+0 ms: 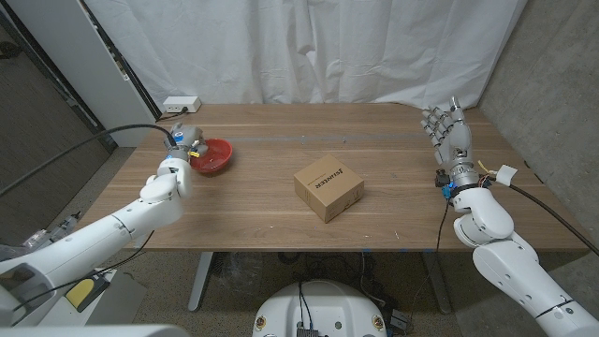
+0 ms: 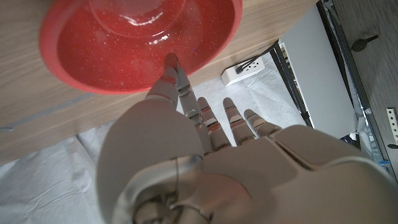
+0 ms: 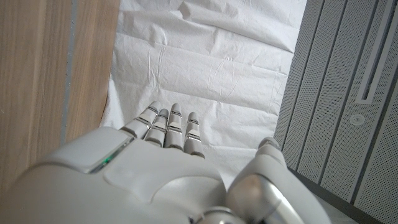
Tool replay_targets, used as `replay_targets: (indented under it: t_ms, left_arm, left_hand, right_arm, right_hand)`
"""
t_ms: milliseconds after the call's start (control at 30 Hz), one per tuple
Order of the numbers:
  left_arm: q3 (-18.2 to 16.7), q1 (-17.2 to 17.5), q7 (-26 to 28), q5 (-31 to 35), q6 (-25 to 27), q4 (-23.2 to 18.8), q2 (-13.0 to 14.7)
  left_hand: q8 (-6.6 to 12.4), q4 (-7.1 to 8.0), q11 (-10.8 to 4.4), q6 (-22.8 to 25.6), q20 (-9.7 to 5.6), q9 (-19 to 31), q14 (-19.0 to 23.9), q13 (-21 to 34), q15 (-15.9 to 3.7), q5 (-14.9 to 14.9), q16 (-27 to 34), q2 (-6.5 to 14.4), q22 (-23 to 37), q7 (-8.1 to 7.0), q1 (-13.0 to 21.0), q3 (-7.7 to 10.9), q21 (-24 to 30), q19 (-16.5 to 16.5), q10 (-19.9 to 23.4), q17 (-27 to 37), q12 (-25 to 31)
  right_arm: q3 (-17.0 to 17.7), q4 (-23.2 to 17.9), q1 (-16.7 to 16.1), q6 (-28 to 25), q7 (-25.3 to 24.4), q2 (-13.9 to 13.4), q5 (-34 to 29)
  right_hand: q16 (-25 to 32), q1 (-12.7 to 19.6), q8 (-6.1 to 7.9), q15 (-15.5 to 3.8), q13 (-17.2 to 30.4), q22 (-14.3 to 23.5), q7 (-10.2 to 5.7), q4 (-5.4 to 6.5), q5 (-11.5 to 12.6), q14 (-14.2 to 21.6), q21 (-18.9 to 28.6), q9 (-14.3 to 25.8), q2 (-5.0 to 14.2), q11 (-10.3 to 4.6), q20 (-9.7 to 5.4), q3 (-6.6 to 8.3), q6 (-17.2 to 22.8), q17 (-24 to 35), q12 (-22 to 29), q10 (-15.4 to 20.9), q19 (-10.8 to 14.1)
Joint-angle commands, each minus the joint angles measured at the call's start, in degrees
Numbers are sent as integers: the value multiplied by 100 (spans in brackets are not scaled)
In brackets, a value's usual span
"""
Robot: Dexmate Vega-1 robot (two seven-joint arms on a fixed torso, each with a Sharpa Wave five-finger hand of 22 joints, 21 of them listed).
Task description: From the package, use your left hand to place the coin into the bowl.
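Hovering at the near rim of the red bowl [image 1: 212, 156] at the table's [image 1: 281, 211] far left, left hand [image 1: 184, 140] with thumb and index finger pinched together, 1 fingertip reaching over the rim, most likely holding the coin. Standing upright near the table's far right edge, right hand [image 1: 450, 131] with fingers apart and empty. Sitting closed at mid-table between both hands, cardboard package [image 1: 328, 187]; coin not discernible.

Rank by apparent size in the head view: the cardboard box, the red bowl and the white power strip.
1. cardboard box
2. red bowl, partly hidden by the left hand
3. white power strip, farthest from the camera, so it may look smaller.
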Motion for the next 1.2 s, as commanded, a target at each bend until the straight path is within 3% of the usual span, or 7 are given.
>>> replay_targets:
  t_ms: [33, 433, 600, 733, 933, 1200]
  left_arm:
    - [75, 30, 3, -132, 73, 11, 19]
    - [-60, 143, 217, -314, -28, -37, 57]
    - [9, 104, 69, -318, -38, -40, 125]
    - [-36, 150, 32, -412, -19, -104, 146]
    - [-114, 229, 35, -498, 12, -190, 222]
    - [-114, 262, -1, -561, 39, -199, 266]
  left_hand:
    - [697, -17, 9, 162, -152, 382, -13, 4, -698, 9, -23, -42, 11, -134, 36, 40, 5, 39, -71, 4, -18]
    - [547, -52, 9, -109, -107, 243, -42, 7, -697, -1, -35, -50, 12, -209, 56, 88, -3, 40, -144, -9, -36]
    - [508, -80, -27, -149, -65, 186, -77, 9, -710, -8, -48, -118, 13, -205, 53, 79, -6, 38, -208, -19, -49]
    - [313, -128, 32, -513, 44, 81, -244, 11, -645, 1, -82, -145, 17, -150, 94, 118, -15, 12, -471, -22, -98]
    - [140, -125, 54, -841, 108, 21, -343, 12, -603, -4, -84, -186, 18, -86, 56, 105, -26, -33, -624, -30, -94]
    - [-253, -106, 93, -1492, 191, -85, -478, 13, -477, 8, -79, -206, 21, -65, -12, 109, -27, -69, -871, -29, -82]
  right_arm:
    - [1, -73, -12, -91, -51, -27, 8]
    - [1, -79, -37, -97, -45, -12, 46]
    - [-20, -116, -65, -107, -79, -18, -14]
    - [-22, -140, -86, -133, -94, -17, 1]
    - [-36, -165, -91, -128, -103, -13, -28]
    - [-50, -177, -92, -142, -107, -27, -63]
  right_hand:
    - [2, 55, 8, 5, 23, 11, -6, -33, -8, 38, 17, 16, -2, -20, -82, 30, 58, 18, -5, 55, 64]
    - [0, 70, 8, 3, 23, 11, -9, -38, -10, 37, 14, 16, 7, -23, -81, 35, 58, 17, -5, 58, 60]
    - [1, 74, 5, 8, 23, 12, -8, -39, -11, 41, 13, 16, 9, -24, -79, 36, 51, 17, -2, 65, 60]
    - [1, 79, 5, 8, 23, 12, -10, -41, -12, 41, 12, 16, 13, -17, -76, 39, 51, 17, 0, 69, 58]
    - [1, 90, 5, 11, 23, 12, -12, -45, -12, 44, 11, 16, 19, -24, -67, 44, 52, 16, 0, 71, 56]
    - [-1, 104, 6, 14, 23, 13, -16, -50, -13, 43, 10, 16, 27, -21, -65, 50, 53, 15, -2, 68, 57]
